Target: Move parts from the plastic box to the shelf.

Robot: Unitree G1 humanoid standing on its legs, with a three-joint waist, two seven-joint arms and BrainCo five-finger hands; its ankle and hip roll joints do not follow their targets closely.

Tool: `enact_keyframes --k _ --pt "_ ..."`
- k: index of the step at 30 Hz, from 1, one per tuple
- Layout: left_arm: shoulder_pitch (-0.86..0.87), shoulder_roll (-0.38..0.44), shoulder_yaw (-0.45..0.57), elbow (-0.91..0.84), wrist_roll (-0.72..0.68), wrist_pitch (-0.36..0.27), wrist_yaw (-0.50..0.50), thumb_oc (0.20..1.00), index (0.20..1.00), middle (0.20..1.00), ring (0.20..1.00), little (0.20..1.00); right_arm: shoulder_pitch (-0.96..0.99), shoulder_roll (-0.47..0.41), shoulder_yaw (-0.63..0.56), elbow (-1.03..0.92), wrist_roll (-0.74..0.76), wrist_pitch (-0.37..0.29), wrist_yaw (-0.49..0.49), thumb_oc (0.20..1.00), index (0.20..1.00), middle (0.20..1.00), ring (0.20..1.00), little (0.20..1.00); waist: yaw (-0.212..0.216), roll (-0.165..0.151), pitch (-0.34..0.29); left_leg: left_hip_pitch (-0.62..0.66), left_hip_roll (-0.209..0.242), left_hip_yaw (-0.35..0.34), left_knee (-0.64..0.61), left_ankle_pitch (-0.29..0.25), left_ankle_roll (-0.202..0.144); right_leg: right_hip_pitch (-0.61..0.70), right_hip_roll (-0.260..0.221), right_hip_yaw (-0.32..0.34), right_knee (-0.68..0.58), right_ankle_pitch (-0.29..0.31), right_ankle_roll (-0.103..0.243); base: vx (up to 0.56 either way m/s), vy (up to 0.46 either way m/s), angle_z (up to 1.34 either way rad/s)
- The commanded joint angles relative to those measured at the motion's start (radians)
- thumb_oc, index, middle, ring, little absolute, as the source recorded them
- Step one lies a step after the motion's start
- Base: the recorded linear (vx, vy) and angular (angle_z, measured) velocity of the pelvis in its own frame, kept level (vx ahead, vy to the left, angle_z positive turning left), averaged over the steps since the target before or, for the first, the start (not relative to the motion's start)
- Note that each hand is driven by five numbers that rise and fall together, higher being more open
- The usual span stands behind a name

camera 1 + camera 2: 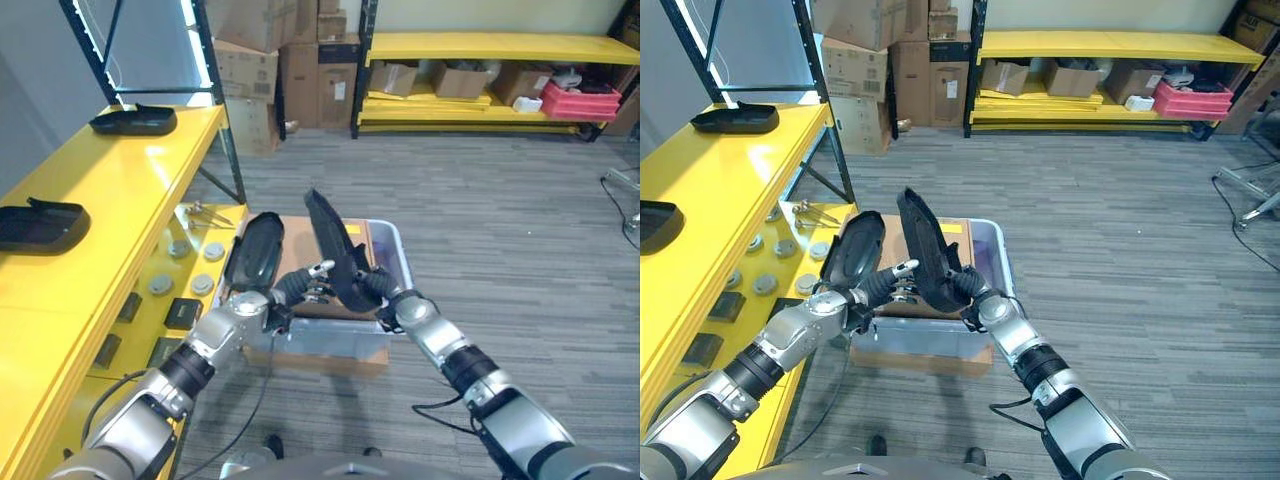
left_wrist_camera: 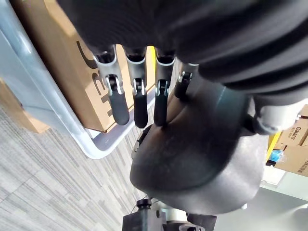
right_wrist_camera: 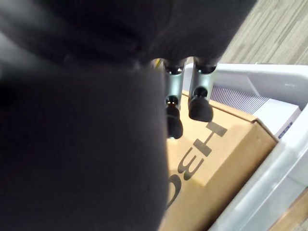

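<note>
Robot holding a black part above the plastic box (image 1: 398, 262).
Right hand (image 1: 383, 290) grips the upright black part (image 1: 335, 250); left hand (image 1: 300, 288), fingers straight, touches it; the yellow shelf (image 1: 110, 190) lies to the left.

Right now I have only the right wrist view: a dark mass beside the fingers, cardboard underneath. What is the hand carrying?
Observer: The right hand grips a long black part by its lower end, raised steeply above the plastic box.
Operator: And the other hand?
Observer: The left hand reaches towards that part with nearly straight fingers. An oval black part stands by it at the box's left rim; I cannot tell whether it is held.
Operator: Anything on the shelf?
Observer: Two black parts lie on top of the yellow shelf, a near one and a far one.
</note>
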Motion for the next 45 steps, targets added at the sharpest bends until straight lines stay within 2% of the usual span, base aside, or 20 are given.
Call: enact_keyframes --k 1,4,5,6,9,15,20,26,29,31,32,38,40,45 --pt "-0.157 -0.122 -0.07 -0.022 -0.091 -0.072 0.005 0.2 0.2 0.2 0.2 0.2 -0.106 0.067 0.079 0.01 -0.029 -0.054 0.026 0.2 0.2 0.2 0.2 0.2 0.041 -0.003 -0.061 -0.029 0.03 -0.053 0.026 -0.093 -0.039 0.016 -0.076 -0.05 0.092 -0.126 0.098 0.0 0.0 0.0" --pt "-0.147 -0.128 -0.076 -0.011 -0.082 -0.068 0.031 0.2 0.2 0.2 0.2 0.2 -0.112 0.072 0.092 0.032 -0.026 -0.068 0.012 0.2 0.2 0.2 0.2 0.2 0.046 -0.002 -0.059 -0.031 0.031 -0.053 0.027 -0.091 -0.041 0.016 -0.077 -0.055 0.091 -0.124 0.098 0.0 0.0 0.0" --pt "-0.143 -0.132 -0.076 -0.002 -0.1 -0.065 0.041 0.482 0.482 0.482 0.482 0.482 -0.113 0.074 0.094 0.036 -0.025 -0.069 0.008 0.2 0.2 0.2 0.2 0.2 0.047 -0.002 -0.058 -0.031 0.031 -0.055 0.026 -0.091 -0.04 0.016 -0.077 -0.057 0.091 -0.123 0.098 0.0 0.0 0.0" --pt "-0.142 -0.135 -0.074 0.002 -0.112 -0.064 0.045 1.0 1.0 1.0 1.0 1.0 -0.114 0.075 0.096 0.038 -0.024 -0.068 0.005 0.2 0.2 0.2 0.2 0.2 0.047 -0.002 -0.058 -0.031 0.031 -0.055 0.026 -0.09 -0.04 0.016 -0.077 -0.058 0.091 -0.123 0.099 0.0 0.0 0.0" --pt "-0.121 -0.147 -0.061 0.037 -0.147 -0.07 0.072 1.0 1.0 1.0 1.0 1.0 -0.115 0.077 0.102 0.073 -0.032 -0.09 -0.009 0.2 0.2 0.2 0.2 0.2 0.052 0.0 -0.056 -0.03 0.032 -0.054 0.025 -0.089 -0.041 0.019 -0.079 -0.064 0.089 -0.122 0.099 0.0 0.0 0.0" --pt "-0.1 -0.161 -0.042 0.082 -0.18 -0.107 0.053 1.0 1.0 1.0 1.0 1.0 -0.106 0.069 0.103 0.104 -0.032 -0.13 -0.01 0.2 0.2 0.2 0.2 0.2 0.058 0.0 -0.055 -0.031 0.032 -0.059 0.02 -0.086 -0.042 0.02 -0.081 -0.071 0.086 -0.117 0.101 0.0 0.0 0.0" --pt "-0.068 -0.173 0.002 0.105 -0.221 -0.111 0.067 1.0 1.0 1.0 1.0 1.0 -0.088 0.049 0.091 0.096 -0.062 -0.149 0.017 0.2 0.2 0.2 0.2 0.2 0.061 -0.005 -0.055 -0.028 0.032 -0.062 0.017 -0.084 -0.043 0.025 -0.08 -0.074 0.081 -0.115 0.1 0.0 0.0 0.0" --pt "-0.069 -0.19 0.036 0.144 -0.258 -0.127 0.123 1.0 1.0 1.0 1.0 1.0 -0.122 0.047 0.089 0.059 -0.061 -0.094 0.016 0.2 0.2 0.2 0.2 0.2 0.064 -0.007 -0.05 -0.021 0.031 -0.071 0.012 -0.08 -0.045 0.031 -0.078 -0.074 0.079 -0.113 0.1 0.0 0.0 0.0" --pt "-0.076 -0.199 0.058 0.157 -0.266 -0.123 0.137 1.0 1.0 1.0 1.0 1.0 -0.14 0.058 0.08 0.057 -0.029 -0.048 -0.037 0.2 0.2 0.2 0.2 0.2 0.073 -0.007 -0.049 -0.019 0.029 -0.08 0.012 -0.079 -0.044 0.037 -0.079 -0.078 0.077 -0.111 0.1 0.05 0.0 0.0" --pt "-0.057 -0.201 0.09 0.183 -0.265 -0.133 0.123 1.0 1.0 1.0 1.0 1.0 -0.152 0.046 0.045 0.07 0.003 -0.007 -0.123 0.2 0.2 0.2 0.2 0.2 0.079 -0.004 -0.051 -0.018 0.028 -0.087 0.015 -0.078 -0.045 0.038 -0.077 -0.079 0.083 -0.114 0.097 0.12 0.034 0.02" --pt "-0.056 -0.201 0.091 0.183 -0.264 -0.133 0.123 1.0 1.0 1.0 1.0 1.0 -0.152 0.045 0.043 0.07 0.004 -0.005 -0.126 0.2 0.2 0.2 0.2 0.2 0.079 -0.004 -0.051 -0.018 0.028 -0.087 0.015 -0.078 -0.045 0.038 -0.077 -0.079 0.083 -0.114 0.097 0.09 0.035 0.03" --pt "0.007 -0.158 0.128 0.173 -0.292 -0.147 0.109 1.0 1.0 1.0 1.0 1.0 -0.146 -0.038 -0.036 0.066 0.011 0.023 -0.165 0.2 0.2 0.2 0.2 0.2 0.086 -0.005 -0.041 -0.027 0.028 -0.092 0.022 -0.079 -0.045 0.033 -0.079 -0.084 0.092 -0.117 0.098 0.05 0.032 0.0" --pt "0.054 -0.129 0.157 0.162 -0.3 -0.144 0.09 1.0 1.0 1.0 1.0 1.0 -0.133 -0.086 -0.072 0.08 -0.025 0.025 -0.148 0.2 0.2 0.2 0.2 0.2 0.098 -0.006 -0.033 -0.039 0.027 -0.099 0.03 -0.079 -0.044 0.028 -0.082 -0.09 0.099 -0.117 0.1 0.05 0.053 0.01" --pt "0.143 -0.076 0.181 0.142 -0.267 -0.16 0.042 1.0 1.0 1.0 1.0 1.0 -0.097 -0.14 -0.111 0.104 -0.059 0.026 -0.165 0.2 0.2 0.2 0.2 0.2 0.123 -0.007 -0.011 -0.067 0.02 -0.118 0.051 -0.078 -0.04 0.014 -0.09 -0.102 0.117 -0.118 0.103 0.02 0.06 0.06"
